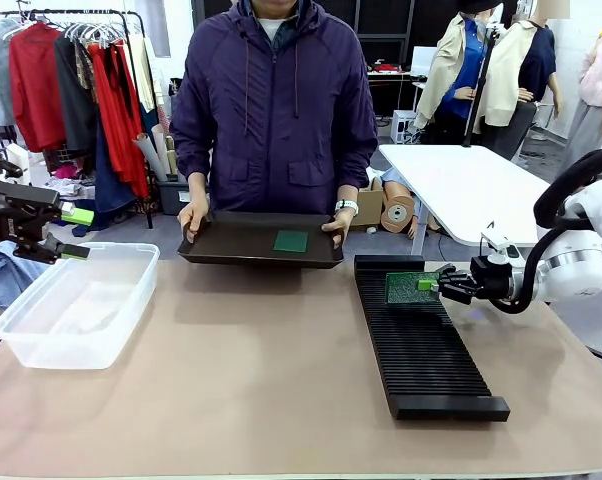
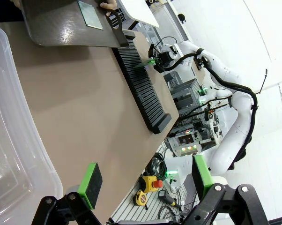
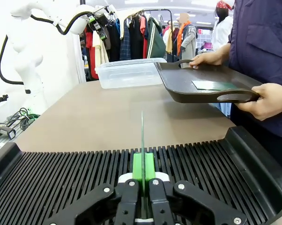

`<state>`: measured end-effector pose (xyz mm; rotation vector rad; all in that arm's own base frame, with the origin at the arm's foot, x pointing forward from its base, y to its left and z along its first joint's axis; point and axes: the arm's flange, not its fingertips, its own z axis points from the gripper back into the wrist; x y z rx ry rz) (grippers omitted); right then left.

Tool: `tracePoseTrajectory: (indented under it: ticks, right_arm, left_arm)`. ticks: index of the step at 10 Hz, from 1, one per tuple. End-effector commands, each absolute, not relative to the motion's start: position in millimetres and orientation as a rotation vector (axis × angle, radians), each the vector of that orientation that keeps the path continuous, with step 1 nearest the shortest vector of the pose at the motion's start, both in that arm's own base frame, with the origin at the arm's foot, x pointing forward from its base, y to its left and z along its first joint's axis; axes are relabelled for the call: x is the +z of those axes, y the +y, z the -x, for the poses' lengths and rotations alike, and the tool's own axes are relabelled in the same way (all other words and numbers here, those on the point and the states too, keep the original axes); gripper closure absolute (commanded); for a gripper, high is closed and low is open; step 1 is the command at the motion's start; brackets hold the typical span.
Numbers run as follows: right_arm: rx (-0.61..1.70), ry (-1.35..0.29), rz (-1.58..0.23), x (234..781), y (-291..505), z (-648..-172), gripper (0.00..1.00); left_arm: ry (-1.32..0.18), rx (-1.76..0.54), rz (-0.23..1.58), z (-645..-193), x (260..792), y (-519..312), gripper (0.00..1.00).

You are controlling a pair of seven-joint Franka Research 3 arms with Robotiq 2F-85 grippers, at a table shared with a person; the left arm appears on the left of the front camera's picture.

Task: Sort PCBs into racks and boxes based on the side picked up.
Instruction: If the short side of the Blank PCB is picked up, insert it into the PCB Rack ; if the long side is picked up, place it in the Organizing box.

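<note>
Racking step: right tool (image 1: 431, 286), clenched on 1 PCB (image 1: 409, 290), above the rack (image 1: 426, 360) at 3 o'clock. Left tool (image 2: 145, 179) released. Next, probably: edge-to-slot alignment.

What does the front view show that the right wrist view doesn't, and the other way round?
Front view adds the rack's full length and the white right arm. Right wrist view adds the close-up: the board edge-on, upright over the slots, pinched in the right gripper. Both share the person's tray with a small board and the clear tub.

Table (image 1: 231, 390) (tan) carries 1 rack (image 1: 423, 362), 1 tub (image 1: 66, 348).
</note>
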<state>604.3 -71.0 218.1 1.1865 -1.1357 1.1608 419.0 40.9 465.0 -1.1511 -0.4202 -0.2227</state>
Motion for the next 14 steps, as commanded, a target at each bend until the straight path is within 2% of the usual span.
tracePoseTrajectory:
  ticks: [1,14]
  right_arm:
    - [1.17,-1.136,-1.184,220.9,-70.7,-604.7,1.0]
    - [1.152,-1.135,-1.17,213.8,-70.6,-613.1,1.0]
  left_arm:
    - [-0.419,-0.224,1.161,-417.8,467.3,41.6,0.0]
    - [-0.419,-0.224,1.161,-417.8,467.3,41.6,0.0]
